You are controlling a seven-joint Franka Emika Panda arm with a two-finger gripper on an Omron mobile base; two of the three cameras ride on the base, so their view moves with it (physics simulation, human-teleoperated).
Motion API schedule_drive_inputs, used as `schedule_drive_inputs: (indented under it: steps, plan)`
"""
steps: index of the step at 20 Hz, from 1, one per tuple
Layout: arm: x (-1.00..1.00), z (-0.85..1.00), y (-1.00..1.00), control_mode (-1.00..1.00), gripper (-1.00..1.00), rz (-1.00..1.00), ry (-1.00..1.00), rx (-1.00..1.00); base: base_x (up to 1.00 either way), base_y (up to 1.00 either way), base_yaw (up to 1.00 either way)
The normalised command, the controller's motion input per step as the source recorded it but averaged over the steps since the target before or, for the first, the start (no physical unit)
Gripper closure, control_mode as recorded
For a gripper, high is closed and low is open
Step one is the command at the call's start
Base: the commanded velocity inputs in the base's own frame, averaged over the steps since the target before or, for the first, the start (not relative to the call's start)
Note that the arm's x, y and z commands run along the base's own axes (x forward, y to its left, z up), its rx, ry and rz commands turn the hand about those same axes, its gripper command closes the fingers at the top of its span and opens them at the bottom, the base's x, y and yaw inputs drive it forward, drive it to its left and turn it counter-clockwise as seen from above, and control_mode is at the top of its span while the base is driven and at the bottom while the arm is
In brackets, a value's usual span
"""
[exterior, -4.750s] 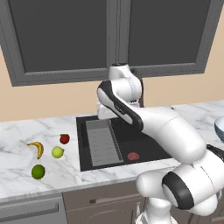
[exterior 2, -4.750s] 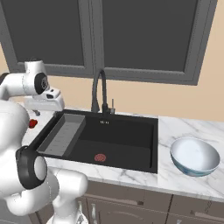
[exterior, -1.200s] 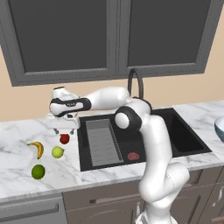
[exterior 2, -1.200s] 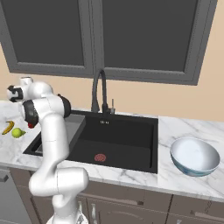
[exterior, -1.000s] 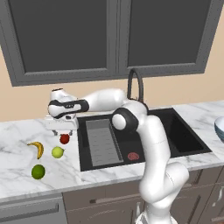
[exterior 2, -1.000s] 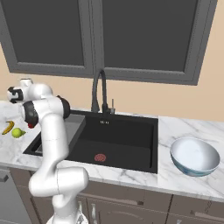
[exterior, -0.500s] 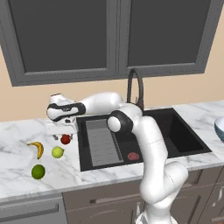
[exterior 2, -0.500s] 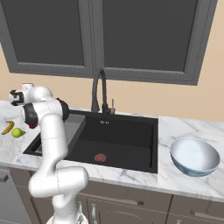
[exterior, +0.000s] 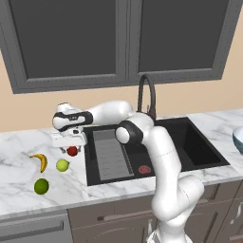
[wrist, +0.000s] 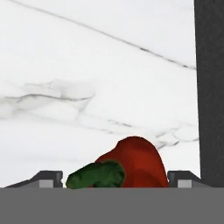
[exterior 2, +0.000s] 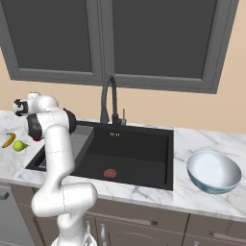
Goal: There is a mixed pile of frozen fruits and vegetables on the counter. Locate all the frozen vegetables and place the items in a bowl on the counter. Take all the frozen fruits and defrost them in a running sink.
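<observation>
Left to right on the counter (exterior: 19, 142): a curved yellow banana (exterior: 40, 161) with dark tips is lying farthest left. A dark green ball (exterior: 41, 186) is sitting nearer the front edge. A yellow-green ball (exterior: 62, 165) is resting just right of the banana. A red round piece (exterior: 72, 151) with a green stem is sitting just beside the sink rim; in the hand view (wrist: 133, 164) it is seen close up, red and glossy, with the stem pointing toward the camera.

The counter is white marble with grey veins, over brown-grey cabinet fronts. The sink (exterior: 199, 142) is a black rectangular basin, with a grey ribbed tray (exterior: 111, 154) on its left side, a reddish drain (exterior: 144, 169) and a tall black arched faucet (exterior: 146, 95). Dark upper cabinets are hanging against a beige wall. The pale blue-white bowl (exterior 2: 214, 171) is standing on the counter well right of the sink.

The gripper (exterior: 70, 144) is being held right over the red piece, jaws spread wide, one fingertip (wrist: 49, 177) on each side. Contact cannot be told; nothing is seen gripped.
</observation>
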Motion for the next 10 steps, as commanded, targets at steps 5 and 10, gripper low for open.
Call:
schedule_drive_inputs:
  steps: [5, 10]
  plan:
    - [-0.07, -0.02, -0.09, -1.0, 1.0, 0.0, -0.09, 0.02, 0.0, 0.0, 0.0]
    - [-0.22, 0.12, -0.22, -1.0, 1.0, 0.0, -0.15, 0.06, 0.0, 0.0, 0.0]
